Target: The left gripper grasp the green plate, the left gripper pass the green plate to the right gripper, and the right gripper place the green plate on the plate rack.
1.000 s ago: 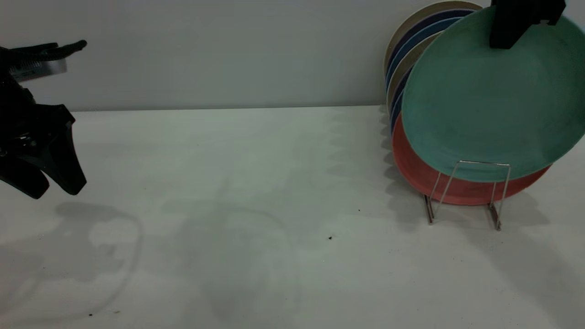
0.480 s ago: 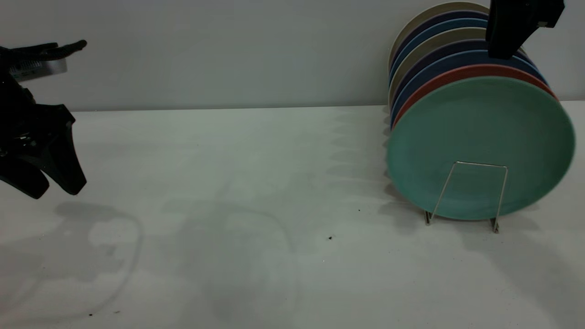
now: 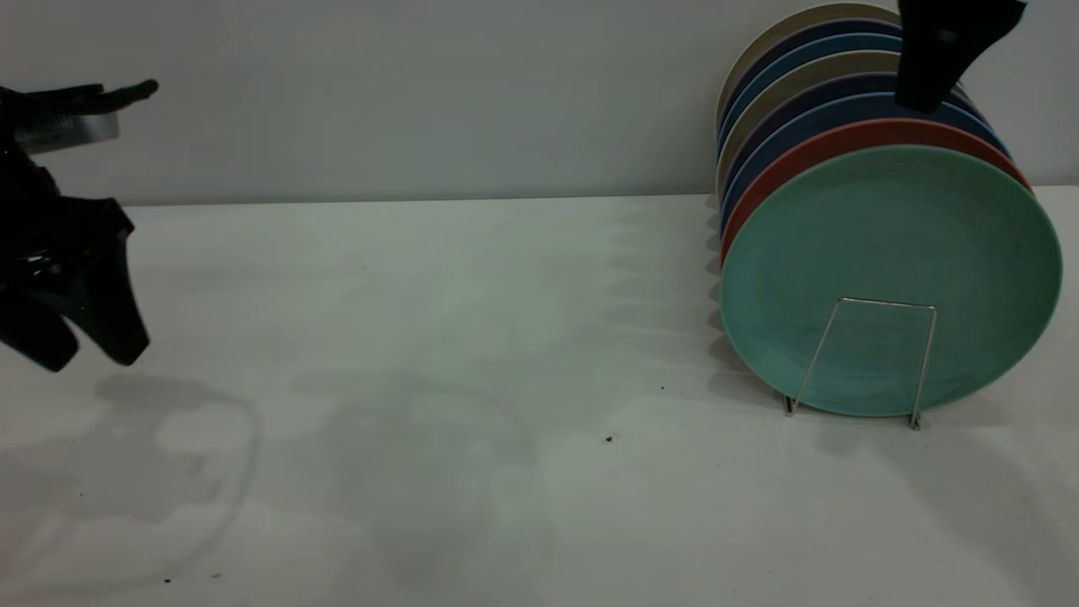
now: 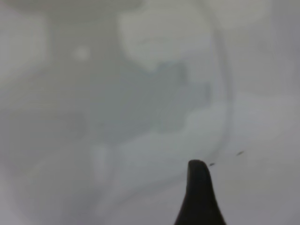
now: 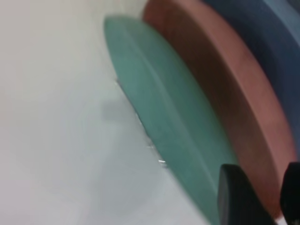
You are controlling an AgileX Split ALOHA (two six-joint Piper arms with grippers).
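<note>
The green plate (image 3: 885, 244) stands upright on edge in the front slot of the plate rack (image 3: 885, 302), leaning back on the salmon-pink plate (image 3: 843, 139). My right gripper (image 3: 923, 97) is open and empty above the top of the plate stack, clear of the green plate. In the right wrist view its fingertips (image 5: 239, 197) hang apart over the green plate's rim (image 5: 164, 122) and the salmon-pink plate (image 5: 225, 93). My left gripper (image 3: 84, 358) is open and empty at the far left, a little above the table. Only one of its fingertips (image 4: 199, 187) shows in the left wrist view.
Behind the salmon-pink plate several more plates (image 3: 809, 76), blue, purple and beige, stand in the same rack against the grey back wall. The white table (image 3: 472, 337) stretches between the two arms, with a few dark specks (image 3: 609, 438).
The green plate has left my right gripper and dropped into the rack's front slot, where it now stands still. The right gripper has stayed at about the same height. The left gripper has shifted slightly down and left.
</note>
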